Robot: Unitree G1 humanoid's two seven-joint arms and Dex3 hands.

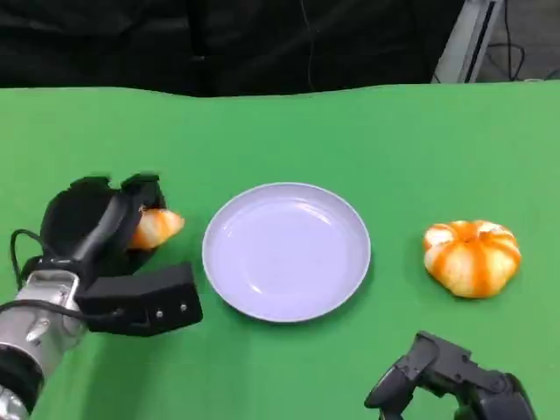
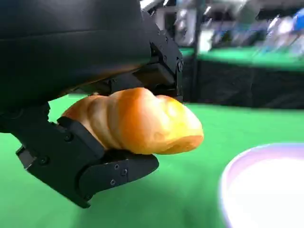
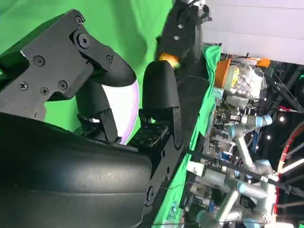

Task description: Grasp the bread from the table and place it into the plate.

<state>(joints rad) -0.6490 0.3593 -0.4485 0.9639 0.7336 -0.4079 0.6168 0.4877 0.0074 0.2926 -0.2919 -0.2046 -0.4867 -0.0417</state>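
Observation:
My left hand [image 1: 96, 234] grips a golden bread roll [image 1: 157, 227], whose end sticks out toward the plate. In the left wrist view the bread [image 2: 137, 121] sits clamped between the black fingers [image 2: 95, 166], slightly above the green cloth. The empty white plate [image 1: 287, 252] lies in the middle of the table, just right of the bread; its rim [image 2: 229, 183] is close by. My right hand [image 1: 448, 378] hovers near the table's front edge, right of the plate, fingers [image 3: 159, 90] apart and holding nothing.
An orange-and-white striped, pumpkin-shaped thing [image 1: 472, 257] lies on the green cloth to the right of the plate. The table's far edge meets a dark backdrop. The right wrist view shows other robot arms [image 3: 247, 142] beyond the table.

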